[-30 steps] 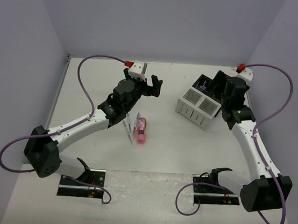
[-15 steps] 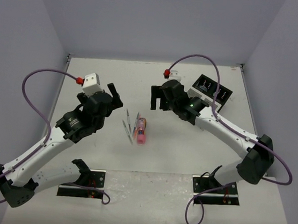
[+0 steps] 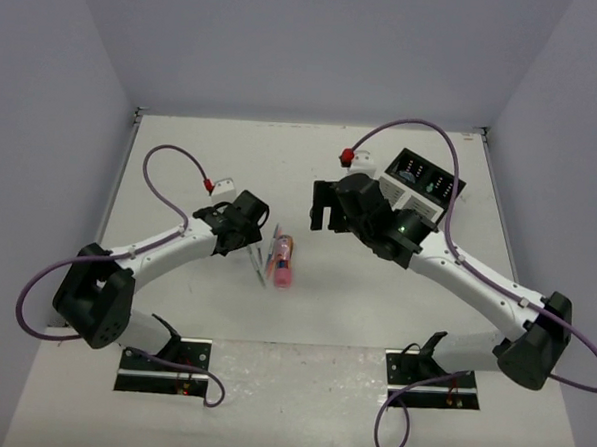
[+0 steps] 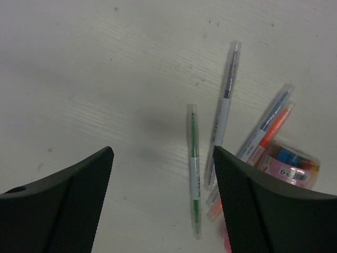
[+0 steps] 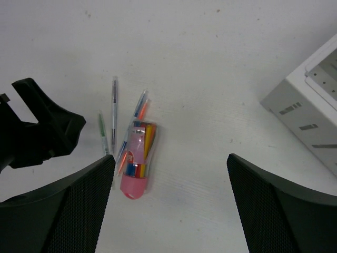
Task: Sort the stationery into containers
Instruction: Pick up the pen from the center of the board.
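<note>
Left gripper [image 4: 163,153] is low over the table [image 3: 182,147], fingers spread wide, nothing held. A green pen [image 4: 194,168] lies flat in the gap between the fingertips; no contact shows. A grey pen [image 4: 225,108] lies just beside it, its lower end near the right-hand finger. A blue pen [image 4: 271,118] and an orange pen [image 4: 276,126] lie side by side, touching, their ends against a pink tube [image 4: 292,164]. The tube lies on its side, with coloured pieces visible through its clear wall. This cluster sits mid-table, between the arms.

Right gripper [image 5: 171,158] hovers higher, fingers wide apart, empty; the tube shows in the left part of its gap.

Organizer [image 3: 428,178] stands far right, with the white half toward the middle and the black half behind. The right arm partly hides it, and it is well apart from the pens.
</note>
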You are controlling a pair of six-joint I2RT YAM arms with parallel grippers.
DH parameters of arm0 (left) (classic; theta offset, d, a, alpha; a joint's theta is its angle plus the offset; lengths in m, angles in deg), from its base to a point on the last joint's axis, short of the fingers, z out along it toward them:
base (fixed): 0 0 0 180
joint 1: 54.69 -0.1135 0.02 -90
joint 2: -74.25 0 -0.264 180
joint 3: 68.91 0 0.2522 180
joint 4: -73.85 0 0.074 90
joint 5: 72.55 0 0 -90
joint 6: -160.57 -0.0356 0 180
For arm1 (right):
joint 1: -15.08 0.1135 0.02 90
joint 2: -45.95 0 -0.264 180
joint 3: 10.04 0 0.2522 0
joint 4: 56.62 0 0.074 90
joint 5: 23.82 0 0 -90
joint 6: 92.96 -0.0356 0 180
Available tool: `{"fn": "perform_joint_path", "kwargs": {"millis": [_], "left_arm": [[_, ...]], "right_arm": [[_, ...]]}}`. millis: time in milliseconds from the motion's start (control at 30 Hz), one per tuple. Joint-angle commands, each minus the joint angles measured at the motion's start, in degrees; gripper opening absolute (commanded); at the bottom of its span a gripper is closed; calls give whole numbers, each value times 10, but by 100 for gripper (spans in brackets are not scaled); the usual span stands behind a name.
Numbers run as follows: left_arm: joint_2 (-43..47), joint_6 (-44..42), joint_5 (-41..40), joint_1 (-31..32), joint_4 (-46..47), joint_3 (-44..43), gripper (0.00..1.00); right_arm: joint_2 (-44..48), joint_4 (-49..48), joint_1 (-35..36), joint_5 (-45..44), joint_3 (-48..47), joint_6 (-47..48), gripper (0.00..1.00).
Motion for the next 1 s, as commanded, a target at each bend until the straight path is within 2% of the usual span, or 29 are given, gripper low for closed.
{"fn": "perform_joint_path", "kwargs": {"millis": [0, 267, 533, 600, 633, 767, 800, 833, 967], "left_arm": [[-29, 50, 34, -1, 23, -49, 78], [-128, 107, 45, -2, 0, -63, 63], [-178, 115, 44, -2, 16, -62, 46], [-188, 122, 44, -2, 17, -59, 28], [-188, 127, 43, -2, 17, -55, 21], [-166, 144, 35, -4, 28, -24, 10], [-157, 151, 29, -7, 28, -16, 3], [-142, 154, 24, -8, 29, -6, 0], [-77, 150, -2, -9, 33, 21, 0]], "right_arm": [[55, 1, -2, -44, 37, -4, 89], [103, 1, -6, -78, 76, -3, 89], [113, -1, -8, -82, 87, 2, 89], [116, -1, -8, -80, 87, 3, 89], [118, -2, -8, -81, 88, 4, 89], [130, -1, -8, -88, 89, 5, 88], [134, -3, -8, -84, 91, 6, 88], [138, -5, -8, -79, 93, 8, 88], [155, -18, -8, -44, 101, 17, 90]]}}
